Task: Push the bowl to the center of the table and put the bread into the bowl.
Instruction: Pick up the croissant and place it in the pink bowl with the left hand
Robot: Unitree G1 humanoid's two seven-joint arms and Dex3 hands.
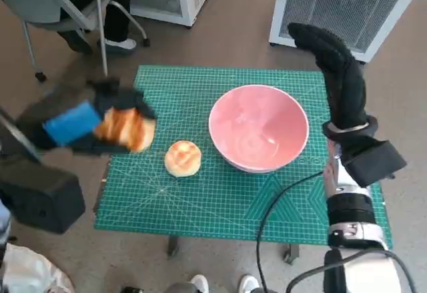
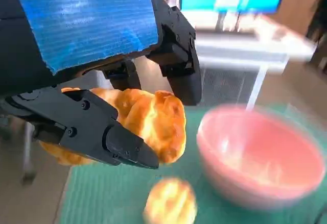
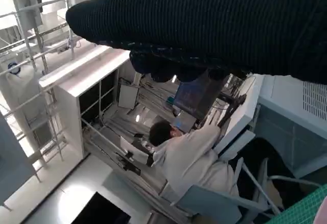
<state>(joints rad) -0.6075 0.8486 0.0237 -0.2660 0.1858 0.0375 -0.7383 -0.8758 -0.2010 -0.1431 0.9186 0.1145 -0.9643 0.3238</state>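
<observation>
The left hand [image 1: 90, 121], black with blue tape across its back, holds a golden piece of bread [image 1: 127, 129] above the left edge of a green cutting mat [image 1: 220, 199]. In the left wrist view its fingers [image 2: 176, 60] curl over the top of the bread while another grips from below, so the loaf is pinched between them. Just beyond this hand, toward the table's middle, a second, round bread roll [image 1: 183, 157] lies on the mat. Past the roll sits a pink bowl [image 1: 259, 128], holding nothing, close to the mat's centre. The right hand [image 1: 337, 73], in a black knitted glove, is raised beside the bowl's far side, fingers pointing away from the robot; it looks extended and holds nothing, though the view is poor. A seated person [image 3: 189, 157] shows in the right wrist view.
</observation>
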